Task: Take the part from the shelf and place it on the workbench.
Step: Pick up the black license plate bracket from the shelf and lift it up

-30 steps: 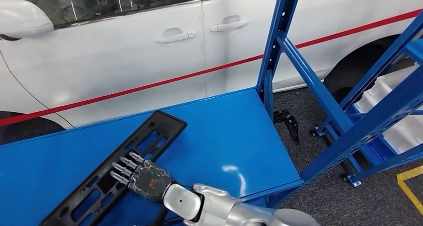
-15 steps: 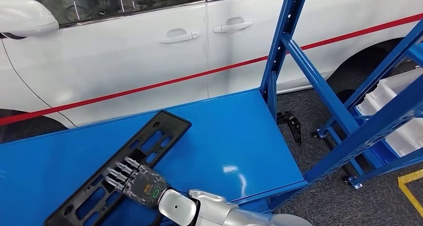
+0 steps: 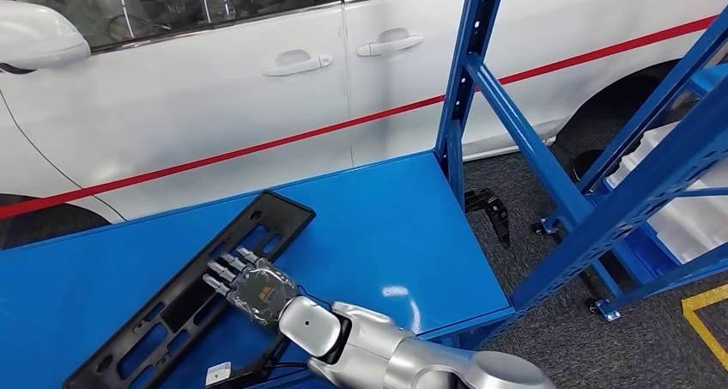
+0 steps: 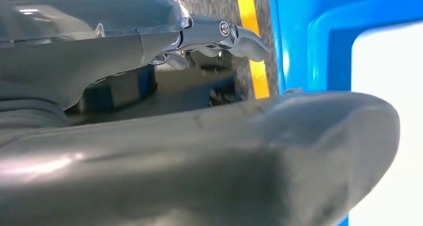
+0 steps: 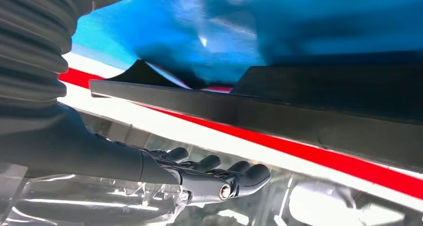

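The part (image 3: 262,223) is a long black plastic frame with several cut-outs, lying flat and slantwise on the blue workbench (image 3: 386,226). My right hand (image 3: 251,288) is over the part's middle with its fingers stretched out and apart, holding nothing. In the right wrist view the fingers (image 5: 219,178) stand off the part's black edge (image 5: 249,111), with a gap between them. My left hand (image 4: 219,34) hangs beside the bench with nothing in it, its thumb (image 4: 249,151) apart from the fingers.
A white car (image 3: 215,106) with a red stripe stands close behind the bench. The blue shelf frame (image 3: 468,71) rises at the bench's right end, with white trays (image 3: 687,209) on its low shelf. A black bracket (image 3: 494,213) lies on the grey floor.
The view has swayed slightly. My right hand has shifted a little along the part and more of the forearm shows. The part lies where it was.
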